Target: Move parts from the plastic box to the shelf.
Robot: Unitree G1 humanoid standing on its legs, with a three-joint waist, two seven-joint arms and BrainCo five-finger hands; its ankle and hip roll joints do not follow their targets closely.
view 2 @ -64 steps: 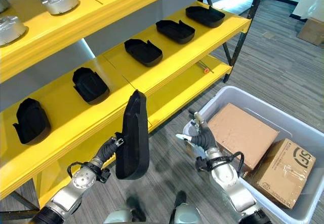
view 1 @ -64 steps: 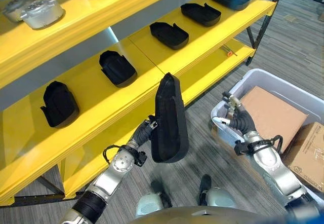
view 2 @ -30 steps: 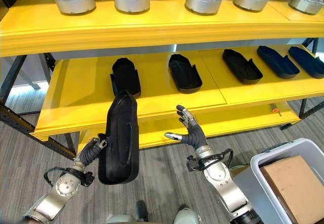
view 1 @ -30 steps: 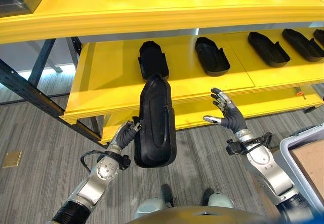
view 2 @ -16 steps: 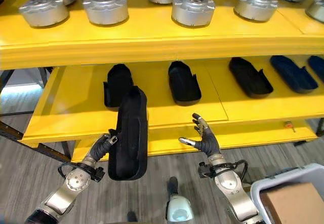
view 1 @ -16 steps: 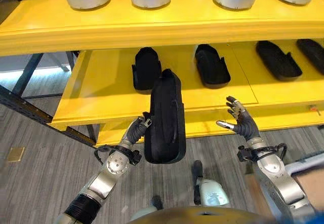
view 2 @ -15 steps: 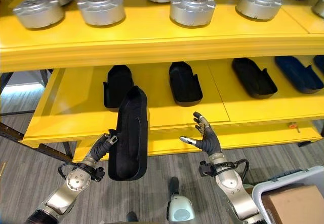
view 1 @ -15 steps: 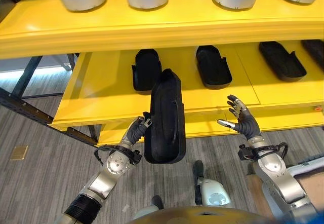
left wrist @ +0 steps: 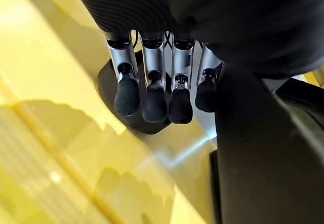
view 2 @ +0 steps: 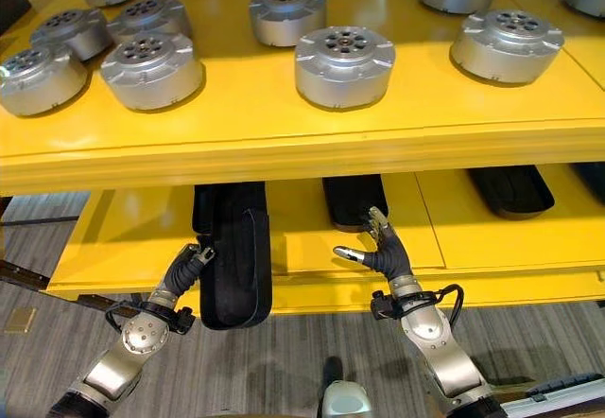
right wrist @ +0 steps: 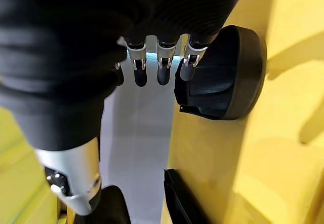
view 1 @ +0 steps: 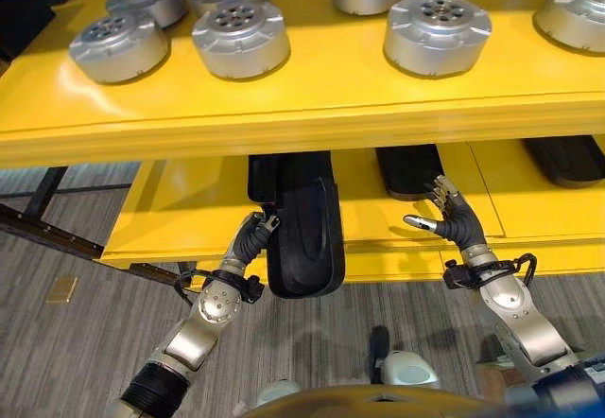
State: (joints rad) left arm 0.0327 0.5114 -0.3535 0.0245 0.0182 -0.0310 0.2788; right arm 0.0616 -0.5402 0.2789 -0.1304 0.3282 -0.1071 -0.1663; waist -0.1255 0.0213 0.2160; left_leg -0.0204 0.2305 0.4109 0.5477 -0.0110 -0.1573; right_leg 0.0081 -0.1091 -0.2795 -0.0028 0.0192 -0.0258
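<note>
Left hand [view 1: 250,238] has its fingers wrapped round the edge of a long black part [view 1: 302,238], holding it upright with its top end poking under the upper shelf [view 1: 284,106], right at the front lip of the middle shelf [view 1: 180,210]. Right hand [view 1: 456,221] floats beside it, fingers spread, holding nothing. Further back, more black parts [view 2: 354,200] lie on that middle shelf, and silver discs [view 2: 345,63] sit on the upper shelf.
</note>
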